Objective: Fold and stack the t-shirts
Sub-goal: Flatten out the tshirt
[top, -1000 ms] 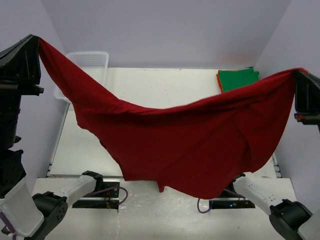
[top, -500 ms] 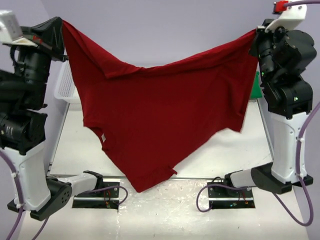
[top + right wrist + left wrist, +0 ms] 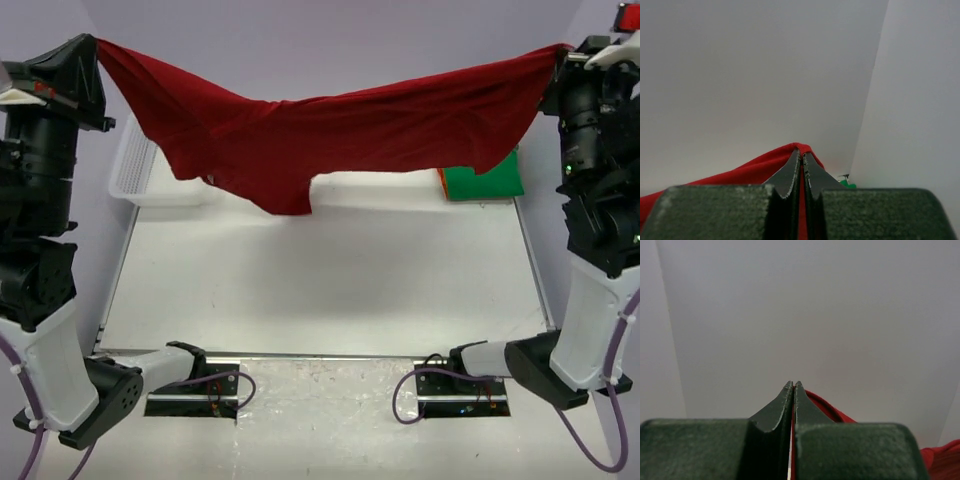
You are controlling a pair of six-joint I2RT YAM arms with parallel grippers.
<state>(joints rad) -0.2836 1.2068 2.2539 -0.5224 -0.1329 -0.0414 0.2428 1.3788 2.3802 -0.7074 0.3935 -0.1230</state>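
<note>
Dark red t-shirt (image 3: 340,125) hung stretched in mid-air over the table's (image 3: 320,290) far end, long axis 9-to-3 o'clock, sagging in the middle. Left gripper (image 3: 97,45) was clamped on its 9 o'clock corner, right gripper (image 3: 558,50) on its 3 o'clock corner.

Top cam sits high behind the arm bases, looking down and forward across the whole bench (image 3: 320,290) to the back wall (image 3: 320,45). Each wrist cam rides right behind its tool, super close, staring along the pinched-together left tool (image 3: 793,385) or right tool (image 3: 802,153) at bare wall. All three catch the dark red shirt (image 3: 350,130); top and right wrist also share the green shirt (image 3: 485,182).
</note>
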